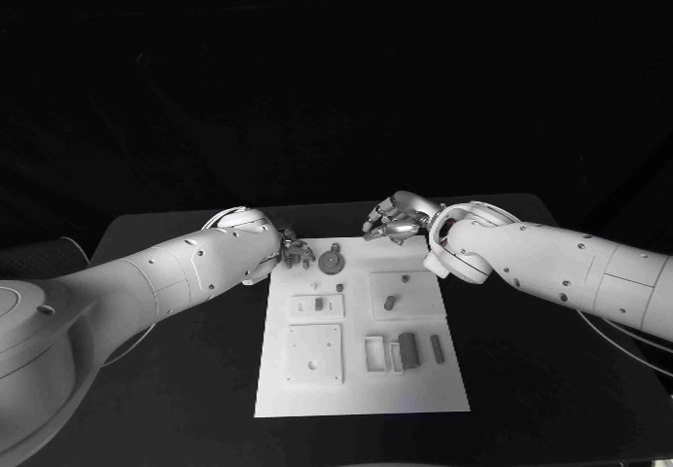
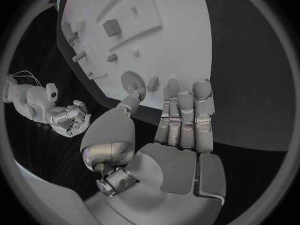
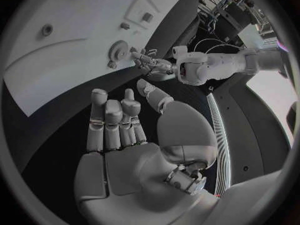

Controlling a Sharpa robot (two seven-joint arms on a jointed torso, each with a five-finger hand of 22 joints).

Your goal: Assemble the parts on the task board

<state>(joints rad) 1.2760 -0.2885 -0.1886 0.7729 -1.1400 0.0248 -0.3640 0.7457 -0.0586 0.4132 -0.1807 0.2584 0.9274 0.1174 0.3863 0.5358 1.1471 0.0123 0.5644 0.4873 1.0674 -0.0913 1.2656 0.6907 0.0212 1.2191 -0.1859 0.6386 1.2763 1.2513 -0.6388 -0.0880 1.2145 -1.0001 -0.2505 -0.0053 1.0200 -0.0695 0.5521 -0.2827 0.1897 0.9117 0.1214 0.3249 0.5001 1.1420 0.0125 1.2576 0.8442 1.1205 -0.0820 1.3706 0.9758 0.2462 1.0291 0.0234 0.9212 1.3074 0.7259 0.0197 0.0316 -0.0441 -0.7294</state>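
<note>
The white task board (image 1: 362, 389) lies in the middle of the black table. A round gear-like part (image 1: 333, 261) lies near its far edge, also seen as the gear (image 2: 131, 80) and the gear (image 3: 118, 50). A small cylinder (image 2: 152, 83) stands beside it. My left hand (image 1: 292, 249) is down at the board's far left corner, fingers straight and apart, palm bare (image 2: 181, 130). My right hand (image 1: 393, 222) hangs just beyond the board's far edge, fingers spread with nothing in them (image 3: 125, 135). Each wrist view catches the other hand: the right hand (image 2: 67, 120), the left hand (image 3: 150, 65).
On the board, nearer me, are two oblong plates (image 1: 402, 293) (image 1: 316, 306), a larger square plate (image 1: 314, 352) and several upright bars (image 1: 408, 350). Bare black table (image 1: 561, 389) runs along both sides of the board.
</note>
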